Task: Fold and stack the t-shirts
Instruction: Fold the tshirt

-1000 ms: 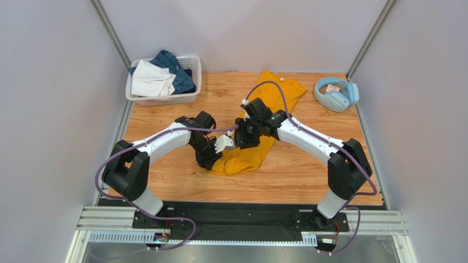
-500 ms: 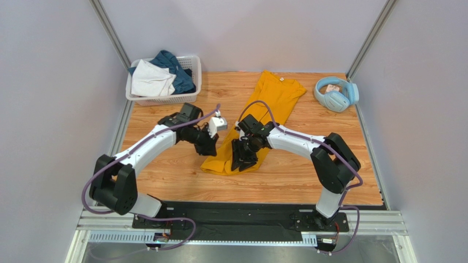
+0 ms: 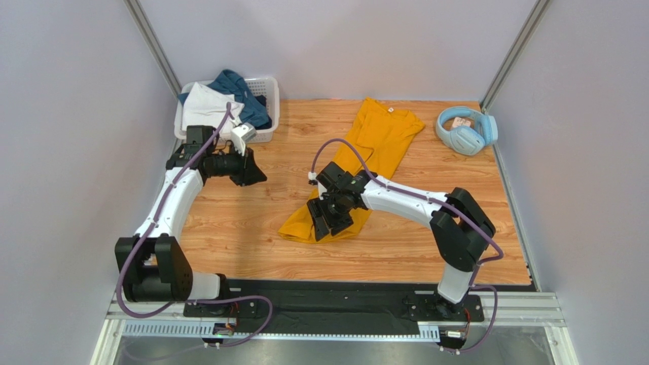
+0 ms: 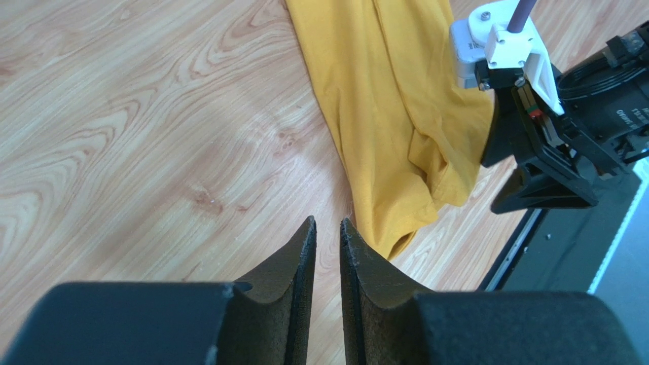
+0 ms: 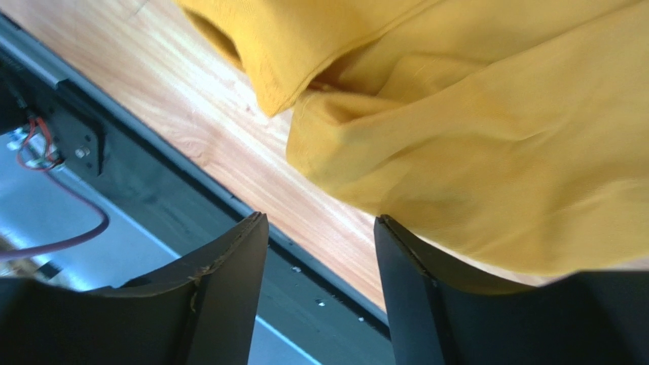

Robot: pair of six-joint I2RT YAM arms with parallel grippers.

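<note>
A mustard-yellow t-shirt (image 3: 377, 141) lies folded into a long strip, running from the back of the table to a bunched near end (image 4: 426, 163). My right gripper (image 3: 326, 226) hovers over that near end, open, with nothing between its fingers. In the right wrist view the cloth (image 5: 472, 137) sits just beyond and against the right fingertip (image 5: 388, 228). My left gripper (image 3: 257, 176) is off to the left over bare wood, away from the shirt. Its jaws (image 4: 327, 222) stand a narrow gap apart and hold nothing. A white t-shirt (image 3: 209, 110) and a dark teal one (image 3: 240, 87) lie in the basket.
The white lattice basket (image 3: 268, 95) stands at the back left, just behind my left wrist. Light-blue headphones (image 3: 465, 129) lie at the back right. The table's near edge and black base rail (image 5: 152, 175) are nearer the front than my right gripper.
My left arm swung back to the left, away from the yellow shirt and toward the basket, its jaws narrowing. My right gripper slid to the shirt's near end and opened wider.
</note>
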